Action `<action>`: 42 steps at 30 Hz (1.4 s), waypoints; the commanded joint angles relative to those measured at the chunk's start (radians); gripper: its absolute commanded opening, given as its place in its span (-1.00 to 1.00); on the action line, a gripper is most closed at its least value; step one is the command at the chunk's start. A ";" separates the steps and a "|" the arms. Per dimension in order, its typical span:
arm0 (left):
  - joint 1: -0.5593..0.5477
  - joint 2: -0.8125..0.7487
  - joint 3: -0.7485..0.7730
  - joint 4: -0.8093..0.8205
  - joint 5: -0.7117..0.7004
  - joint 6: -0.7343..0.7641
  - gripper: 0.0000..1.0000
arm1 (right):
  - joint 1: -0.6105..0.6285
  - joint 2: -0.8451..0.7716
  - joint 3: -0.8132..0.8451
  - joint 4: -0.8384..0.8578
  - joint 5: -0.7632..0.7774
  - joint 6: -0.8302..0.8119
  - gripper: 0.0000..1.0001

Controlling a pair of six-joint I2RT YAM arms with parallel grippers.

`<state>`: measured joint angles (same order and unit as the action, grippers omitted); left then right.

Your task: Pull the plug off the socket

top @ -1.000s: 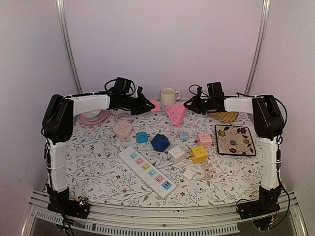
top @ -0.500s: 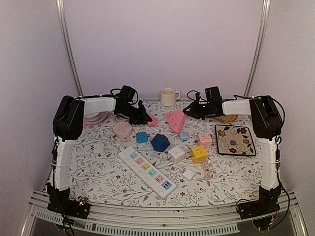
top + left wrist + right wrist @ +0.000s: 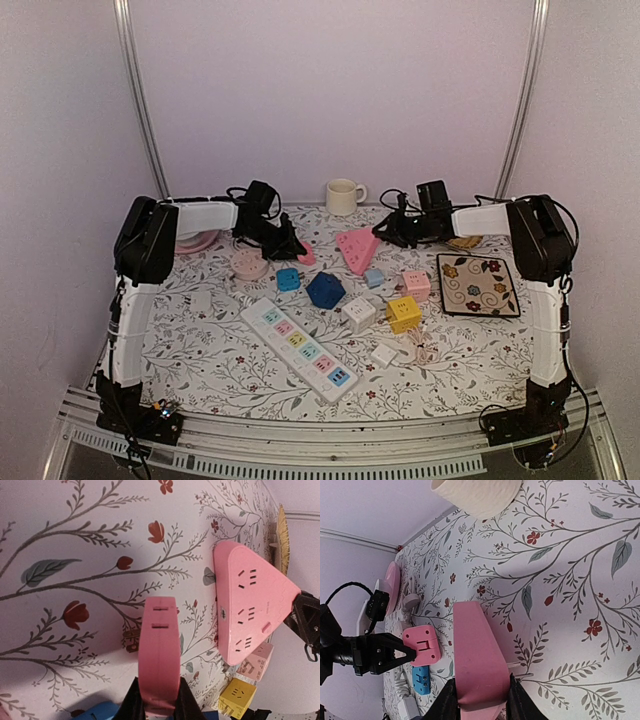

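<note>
The pull looked done: the small pink block plug (image 3: 159, 645) sat clear of the pink triangular plastic socket (image 3: 250, 610), with bare floral table (image 3: 75, 555) showing between them. My left end effector (image 3: 159, 700) was pinched on the plug's rear end, holding it low over the table, near the socket and to its left. My right end effector (image 3: 480, 692) was opening around the socket's edge. What remained, I judged, was only setting both down.

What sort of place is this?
Probably a robot test booth: left arm and right arm bolted to a flowered table, plain walls close around, a power strip among loose sockets.
</note>
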<state>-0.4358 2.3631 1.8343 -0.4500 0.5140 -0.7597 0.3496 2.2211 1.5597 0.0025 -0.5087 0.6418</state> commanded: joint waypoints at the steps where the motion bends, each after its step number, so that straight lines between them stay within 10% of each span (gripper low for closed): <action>1: 0.006 0.023 0.031 -0.018 0.002 0.009 -0.91 | -0.018 -0.031 -0.035 -0.031 0.008 -0.021 -0.31; 24: 0.005 0.046 0.079 -0.045 -0.015 0.030 0.24 | -0.037 -0.135 -0.023 -0.134 0.022 -0.094 0.41; 42: 0.008 -0.255 -0.033 0.019 -0.177 0.164 0.63 | -0.046 -0.385 -0.086 -0.185 0.199 -0.219 0.95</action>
<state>-0.4358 2.2673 1.8725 -0.5098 0.4126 -0.6552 0.3099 1.9133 1.4918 -0.1688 -0.3702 0.4767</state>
